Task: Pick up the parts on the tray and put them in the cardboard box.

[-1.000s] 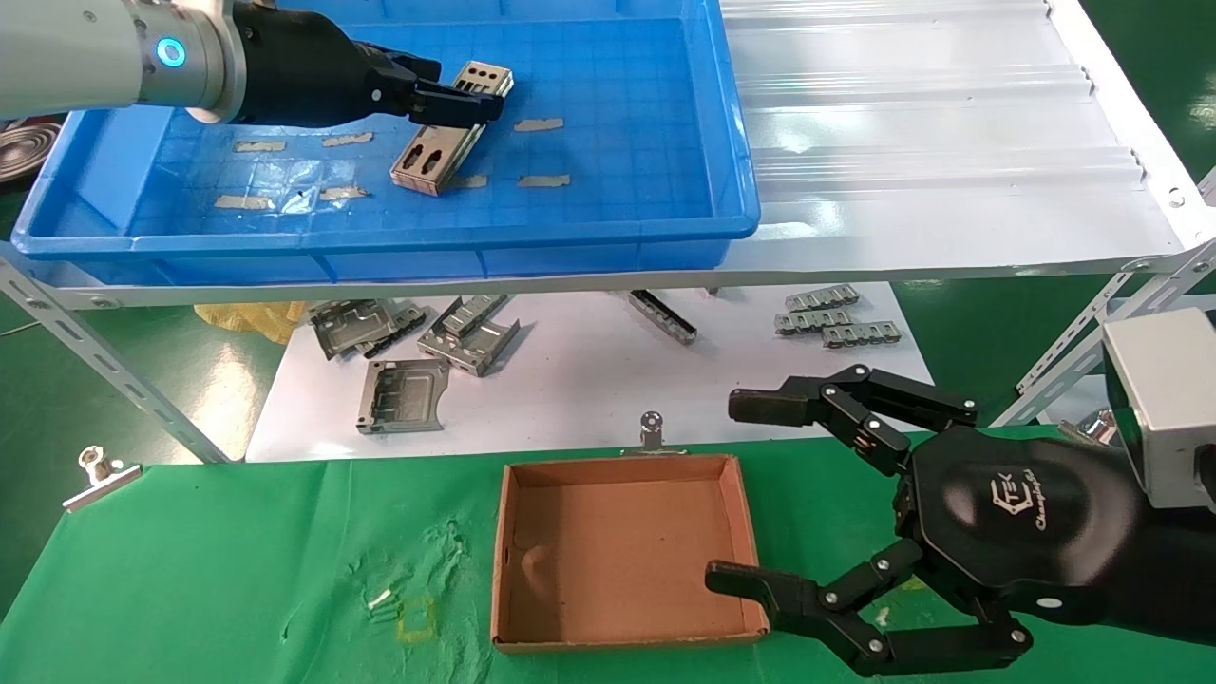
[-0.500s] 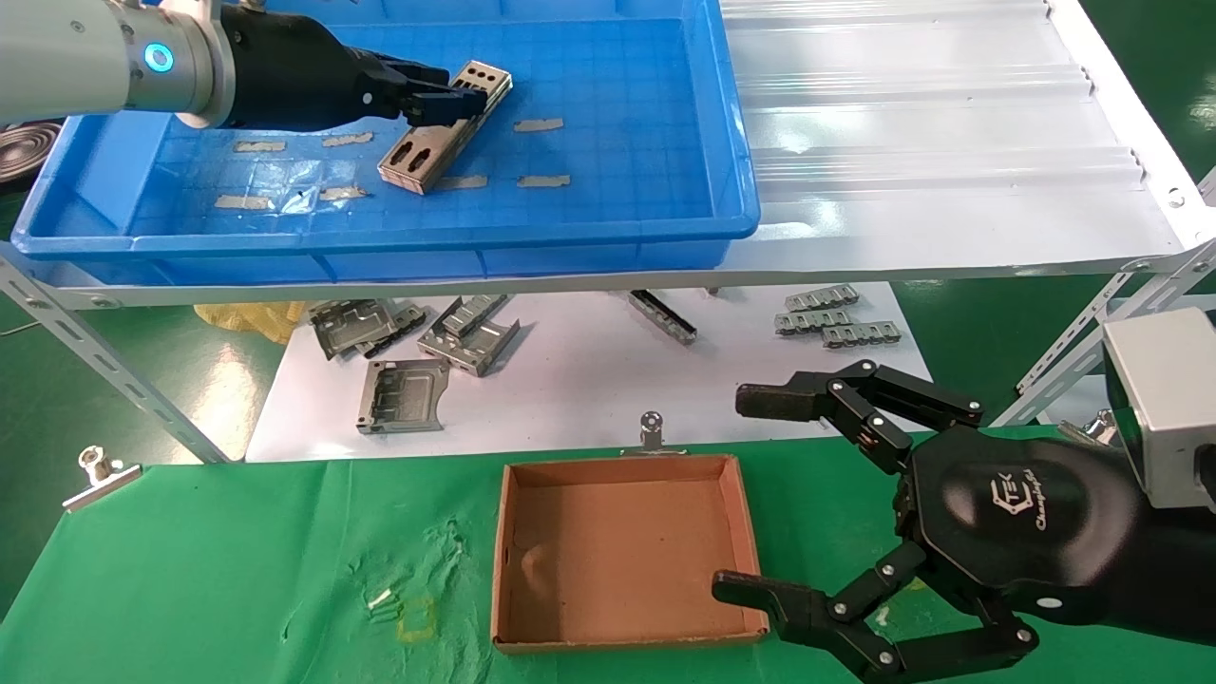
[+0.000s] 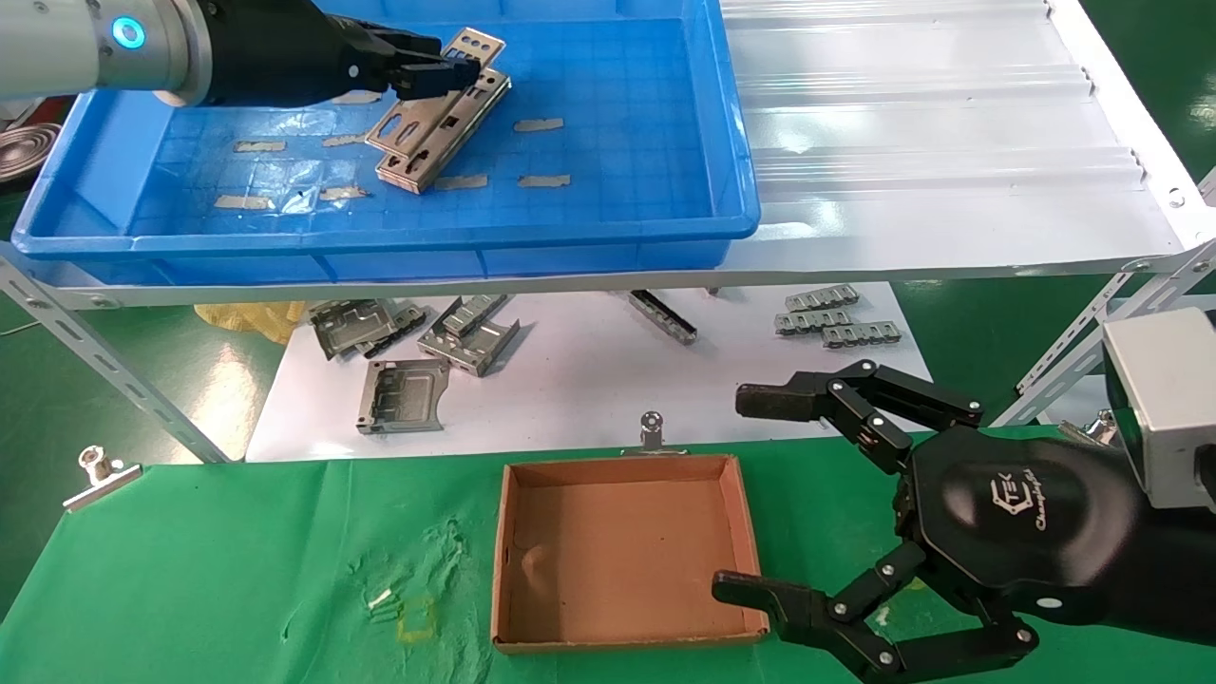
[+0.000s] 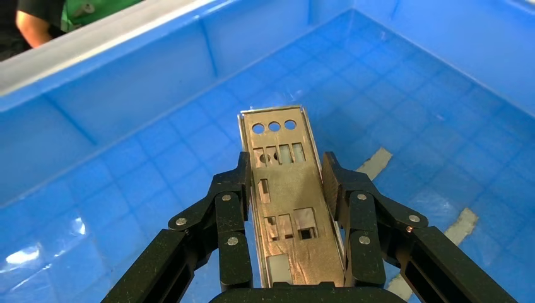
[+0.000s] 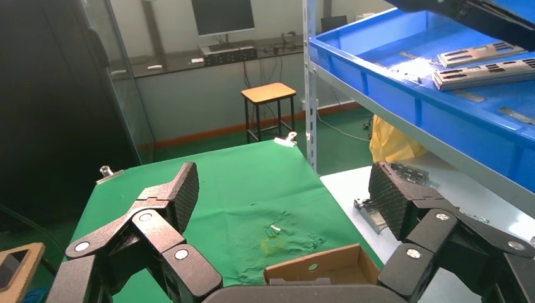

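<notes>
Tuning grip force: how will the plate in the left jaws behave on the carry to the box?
The plate looks like thin punched sheet metal, so probably light and fairly stiff. The left gripper pinches its bare, shiny long edges, so it may slip or pivot. Most of its length sticks out past the pads, so it could swing. A second plate lies in the tray.

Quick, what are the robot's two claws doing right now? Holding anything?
Left gripper: shut on a silver part, lifted above the blue tray.
Right gripper: open, holding nothing, beside the cardboard box.
</notes>
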